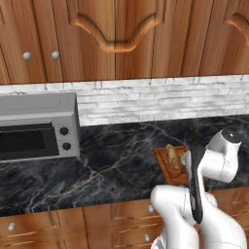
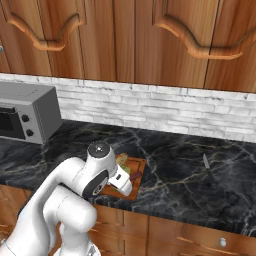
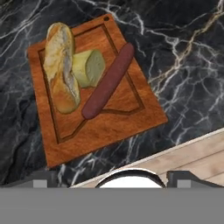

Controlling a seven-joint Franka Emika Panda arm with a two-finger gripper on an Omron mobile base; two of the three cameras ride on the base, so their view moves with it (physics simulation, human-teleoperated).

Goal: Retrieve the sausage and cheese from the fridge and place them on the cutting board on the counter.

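Left base view: the cutting board [image 1: 170,168] lies on the marble desk [image 1: 116,160] near its front edge, partly behind the arm; a toaster oven [image 1: 36,127] stands well to its left.
Right base view: the board sits just beyond the wrist; a knife [image 2: 206,163] lies well apart.
Hand view: the sausage [image 3: 108,81] lies diagonally on the board, close to the cheese [image 3: 89,67], which is beside a baguette [image 3: 62,66].
Handling: the sausage looks light, firm and round, so liable to roll; best pinched across its middle. The cheese looks soft; grip its flat sides.
Jaws: apart, holding nothing.

Counter [image 3: 183,52] (cutting board [image 3: 127,118], knife [image 2: 206,162], toaster oven [image 1: 36,127])
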